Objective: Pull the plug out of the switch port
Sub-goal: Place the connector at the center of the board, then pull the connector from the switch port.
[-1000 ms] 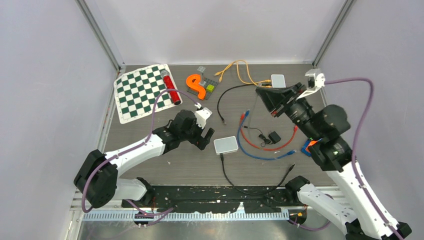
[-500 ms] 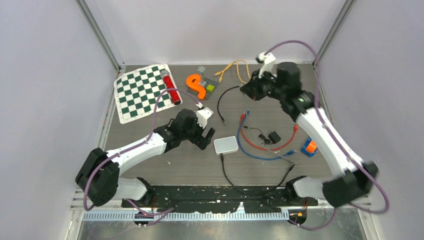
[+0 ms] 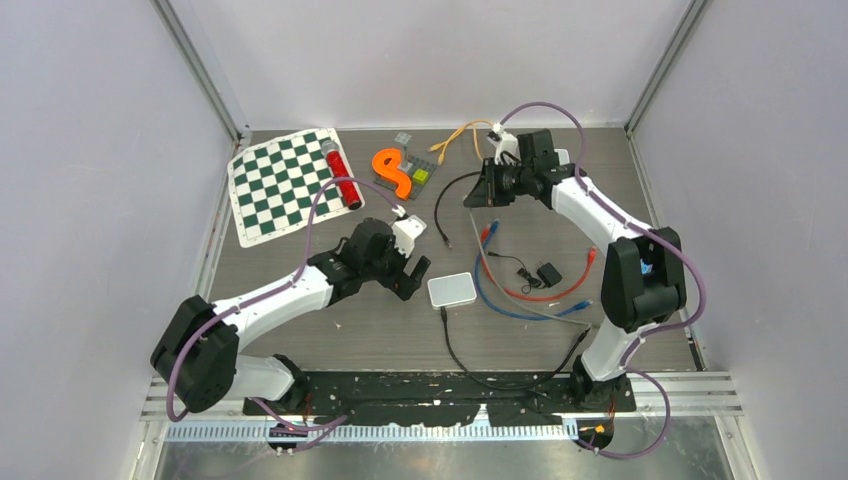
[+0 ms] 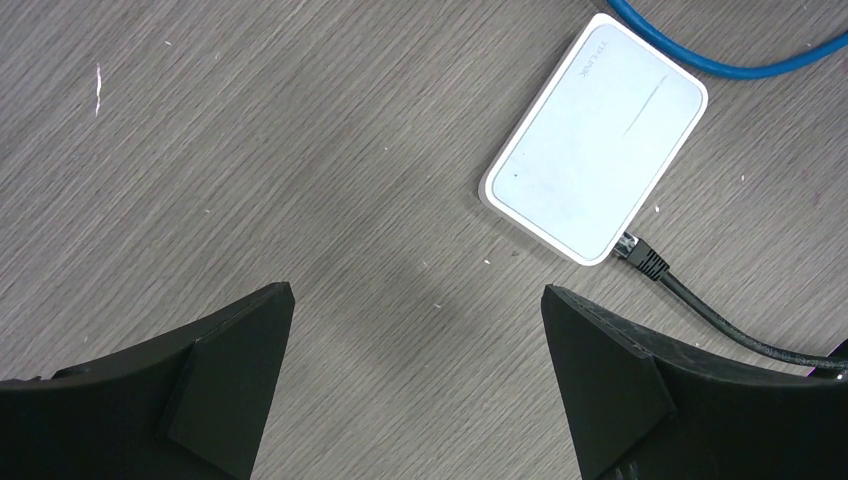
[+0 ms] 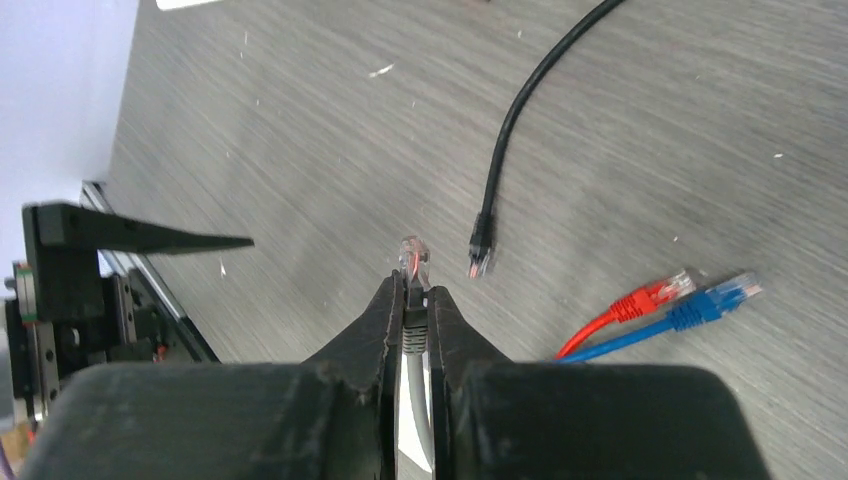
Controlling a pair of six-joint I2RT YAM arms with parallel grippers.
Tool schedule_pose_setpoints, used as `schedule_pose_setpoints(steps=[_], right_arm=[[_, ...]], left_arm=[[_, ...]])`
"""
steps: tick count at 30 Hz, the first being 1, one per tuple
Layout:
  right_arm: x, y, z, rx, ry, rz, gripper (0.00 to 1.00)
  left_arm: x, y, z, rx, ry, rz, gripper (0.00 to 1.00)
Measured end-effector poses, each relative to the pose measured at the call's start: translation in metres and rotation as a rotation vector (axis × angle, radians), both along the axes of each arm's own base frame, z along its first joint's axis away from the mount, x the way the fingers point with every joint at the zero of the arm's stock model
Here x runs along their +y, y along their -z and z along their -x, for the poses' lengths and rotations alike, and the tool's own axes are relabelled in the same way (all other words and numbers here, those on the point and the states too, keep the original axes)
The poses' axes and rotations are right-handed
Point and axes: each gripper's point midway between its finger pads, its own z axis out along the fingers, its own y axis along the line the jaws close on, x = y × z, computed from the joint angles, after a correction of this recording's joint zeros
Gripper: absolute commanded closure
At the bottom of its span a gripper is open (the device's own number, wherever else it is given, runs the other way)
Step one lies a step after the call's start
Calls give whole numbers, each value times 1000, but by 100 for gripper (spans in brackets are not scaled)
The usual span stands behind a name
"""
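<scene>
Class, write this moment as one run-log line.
left gripper: open, near switch | right gripper: shut on plug, out of port | black cable: in switch

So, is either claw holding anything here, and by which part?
The right claw is shut on the grey cable, at the boot just behind its clear plug, which pokes out ahead. The left claw is open and holds nothing.

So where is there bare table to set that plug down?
Front left, between the left arm and the black cable from the white switch. Also the far right corner beyond the right arm. The middle is crowded: red cable, blue cable, adapter.
</scene>
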Motion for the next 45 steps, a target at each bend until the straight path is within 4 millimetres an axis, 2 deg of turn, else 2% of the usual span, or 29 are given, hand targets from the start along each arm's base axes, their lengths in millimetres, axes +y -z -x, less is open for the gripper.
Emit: schedule_pose_setpoints(steps=[4,7,8,10,12,13,14,17,19,23,26,29,32,34,40,43,45], right_arm=[[-7,6,-22,34,79,-41,93],[-27,21,-39,85,212,-39,90],[-35,24,-43,97,256,-43,84],[-45,30,-48,119,320,-55,80],[-57,35,-52,136,383,-51,69],[-61,37,-54,141,407,-47,60],[-63,38,-56,139,425,-41,58],[-69,42,-52,135,461,-13,45],[-74,39,-46,122,479,4,43],[-82,13,-31,60,494,11,44],[-84,-8,-11,-5,491,-24,44],[-82,-10,20,-14,479,-69,44],[-74,5,49,28,460,-105,46],[-61,22,72,72,434,-118,49],[-1,59,145,185,287,-129,50],[20,67,170,226,247,-167,52],[26,75,180,260,249,-191,52]], left_arm=[[0,0,0,0,1,1,0],[0,0,0,1,1,1,0],[0,0,0,1,1,1,0],[0,0,0,1,1,0,0],[0,1,0,2,1,0,0],[0,1,0,3,1,-1,0],[0,1,0,4,1,-2,1],[0,2,0,5,1,-3,0],[-1,3,1,8,4,-3,0],[-1,9,2,25,10,-15,0],[-1,15,3,43,16,-24,1],[-1,17,4,48,17,-26,0],[-2,16,3,45,17,-25,0],[-2,15,3,44,16,-25,1],[-1,14,1,38,10,-27,0],[0,13,-1,31,2,-28,1],[0,13,-2,28,-2,-31,0]])
